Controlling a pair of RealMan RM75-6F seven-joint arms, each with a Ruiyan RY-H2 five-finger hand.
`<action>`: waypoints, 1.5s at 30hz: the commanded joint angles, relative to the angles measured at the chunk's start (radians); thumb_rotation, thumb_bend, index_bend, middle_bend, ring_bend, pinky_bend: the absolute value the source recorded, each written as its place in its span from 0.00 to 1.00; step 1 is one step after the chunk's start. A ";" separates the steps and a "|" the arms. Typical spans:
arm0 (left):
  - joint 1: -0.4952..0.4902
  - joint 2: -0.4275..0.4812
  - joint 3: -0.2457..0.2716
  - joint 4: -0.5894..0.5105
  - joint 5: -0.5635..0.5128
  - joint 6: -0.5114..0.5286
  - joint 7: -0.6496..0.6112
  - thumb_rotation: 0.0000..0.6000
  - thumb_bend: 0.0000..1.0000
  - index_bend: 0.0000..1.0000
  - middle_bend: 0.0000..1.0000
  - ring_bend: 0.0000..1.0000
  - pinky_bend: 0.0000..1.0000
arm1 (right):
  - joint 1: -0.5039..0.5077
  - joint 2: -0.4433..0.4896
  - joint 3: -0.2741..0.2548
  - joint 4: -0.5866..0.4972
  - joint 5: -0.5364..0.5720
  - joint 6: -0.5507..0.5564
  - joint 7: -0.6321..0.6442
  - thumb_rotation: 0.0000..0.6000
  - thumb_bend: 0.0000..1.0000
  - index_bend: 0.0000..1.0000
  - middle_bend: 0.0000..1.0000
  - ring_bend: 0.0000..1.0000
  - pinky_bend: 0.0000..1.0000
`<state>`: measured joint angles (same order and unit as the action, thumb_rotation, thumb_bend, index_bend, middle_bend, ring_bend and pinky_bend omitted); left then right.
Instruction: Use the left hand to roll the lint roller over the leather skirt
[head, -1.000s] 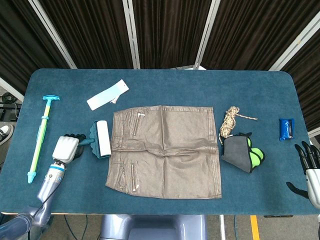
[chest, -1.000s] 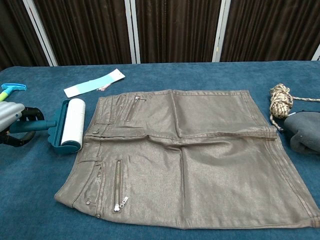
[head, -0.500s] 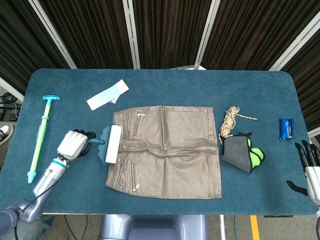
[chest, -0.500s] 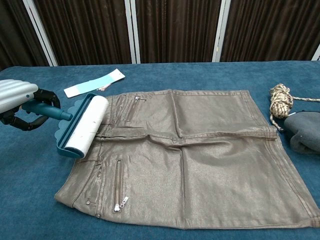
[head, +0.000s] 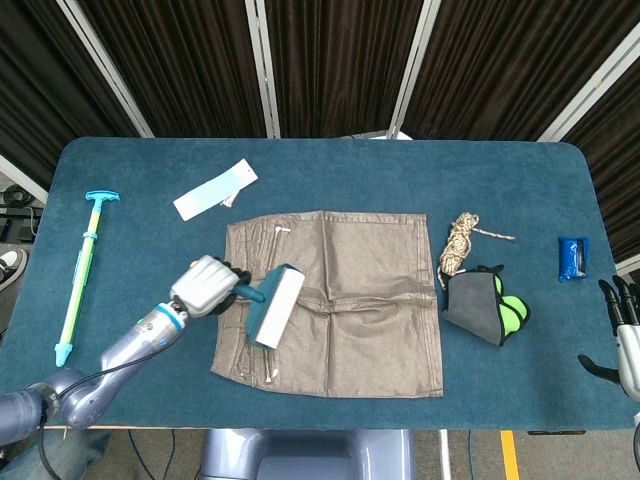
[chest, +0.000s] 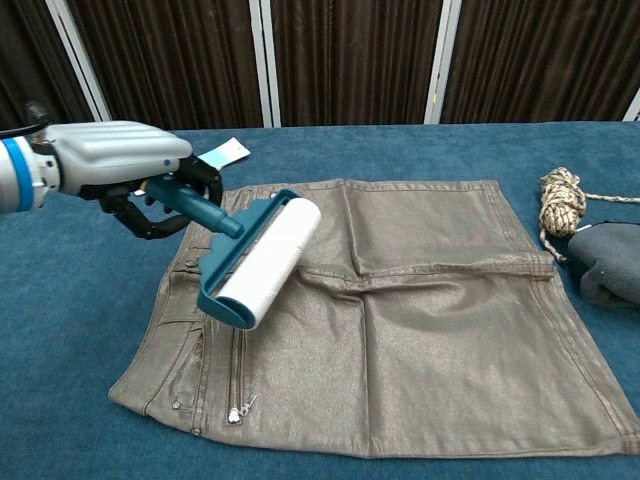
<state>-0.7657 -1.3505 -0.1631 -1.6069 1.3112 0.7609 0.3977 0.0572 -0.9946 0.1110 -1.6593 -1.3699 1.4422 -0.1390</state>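
Observation:
The brown leather skirt (head: 350, 300) (chest: 420, 310) lies flat in the middle of the blue table. My left hand (head: 205, 286) (chest: 125, 165) grips the teal handle of the lint roller (head: 278, 307) (chest: 265, 260). The white roll lies over the skirt's left part, close to the waistband and zips; whether it presses on the leather I cannot tell. My right hand (head: 622, 335) shows only in the head view, at the far right edge, fingers spread and holding nothing.
A white-and-blue paper card (head: 215, 189) lies behind the skirt's left corner. A teal pump (head: 82, 272) lies at the far left. Right of the skirt are a rope coil (head: 460, 243) (chest: 562, 198), a grey-and-green cloth (head: 486, 305) and a small blue packet (head: 572, 257).
My left hand has carried the lint roller rightward, from the bare table beside the skirt onto the skirt's left part. The right hand has hardly moved.

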 joint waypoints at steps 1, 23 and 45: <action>-0.062 -0.047 -0.021 -0.023 -0.067 -0.045 0.075 1.00 1.00 0.85 0.69 0.49 0.52 | 0.003 0.001 0.005 0.007 0.015 -0.010 0.006 1.00 0.00 0.00 0.00 0.00 0.00; -0.220 -0.236 0.065 0.094 -0.254 -0.065 0.335 1.00 1.00 0.87 0.71 0.50 0.53 | 0.005 0.000 0.010 0.029 0.058 -0.026 0.014 1.00 0.00 0.00 0.00 0.00 0.00; -0.165 0.010 0.219 0.081 -0.365 0.006 0.394 1.00 1.00 0.87 0.71 0.50 0.53 | 0.005 -0.008 -0.007 0.014 0.027 -0.014 -0.012 1.00 0.00 0.00 0.00 0.00 0.00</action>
<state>-0.9362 -1.3471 0.0500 -1.5330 0.9469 0.7667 0.7982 0.0617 -1.0019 0.1050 -1.6440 -1.3419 1.4278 -0.1502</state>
